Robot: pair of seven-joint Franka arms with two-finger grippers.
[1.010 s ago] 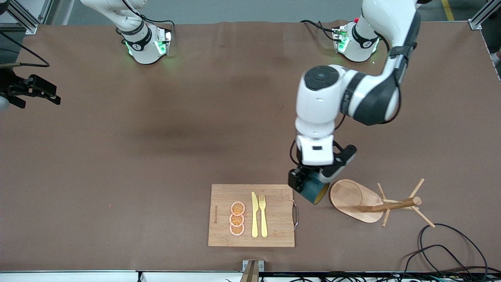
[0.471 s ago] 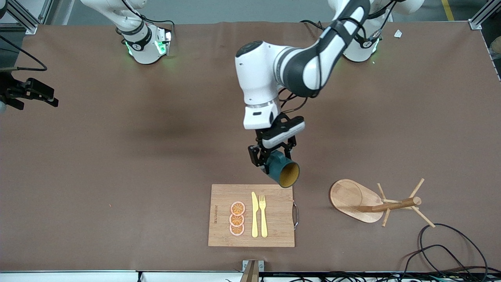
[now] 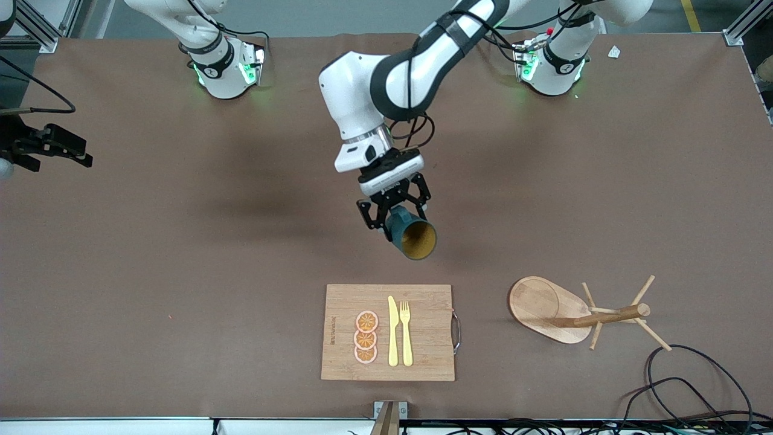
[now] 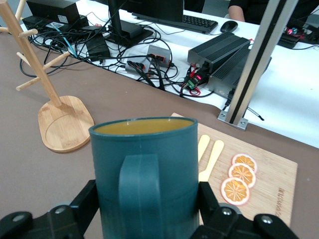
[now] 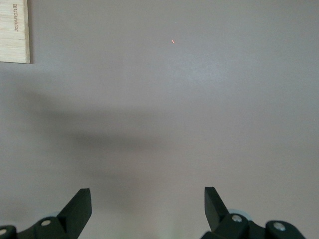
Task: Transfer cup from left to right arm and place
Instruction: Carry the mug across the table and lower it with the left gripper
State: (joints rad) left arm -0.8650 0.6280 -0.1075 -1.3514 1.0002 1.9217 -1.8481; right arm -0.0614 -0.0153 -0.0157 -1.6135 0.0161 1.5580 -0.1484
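- Teal cup (image 3: 410, 234), mustard inside, hangs tilted in the left gripper (image 3: 394, 209), clamped by its sides over bare table mid-span, above the bamboo board (image 3: 388, 332)
- Risk, as I judge it: a smooth wall could slip during handover
- Right gripper (image 5: 147, 204) waits at the table's edge on its own arm's end, jaws apart, empty

Front high, facing robots; wrist views close; share board (image 3: 388, 332).
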